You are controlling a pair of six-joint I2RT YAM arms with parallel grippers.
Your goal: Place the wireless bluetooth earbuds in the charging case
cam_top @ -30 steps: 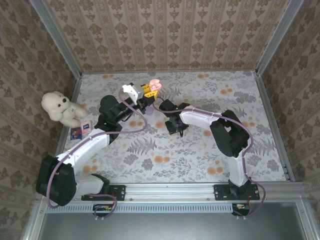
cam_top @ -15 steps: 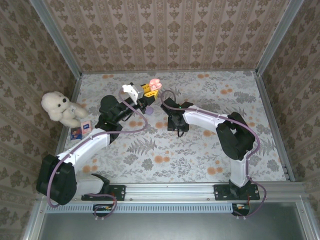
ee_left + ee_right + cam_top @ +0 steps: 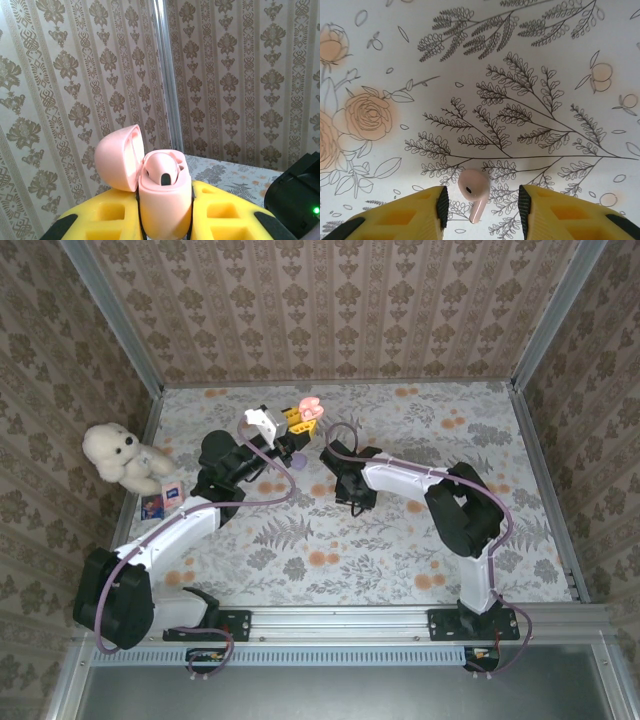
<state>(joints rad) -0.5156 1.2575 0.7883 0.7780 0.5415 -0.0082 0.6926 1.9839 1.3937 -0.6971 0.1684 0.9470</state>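
I am holding the open charging case up while straddling the loose earbud.

My left fingers point(image 3: 222, 217) are clamping the pale pink charging case point(image 3: 164, 192) by its lower body, raised over the far middle of the worktop point(image 3: 545, 75), lid swung open and one seated earbud point(image 3: 165, 177) inside. My right fingers point(image 3: 415, 212) are standing apart around the second earbud point(image 3: 472, 192), which is lying near the worktop's middle, seemingly touching neither. I am judging it feather-light, hard, glossy and apt to squirt out, so I am favouring a gentle pinch across its rounded head, leaving the stem free.
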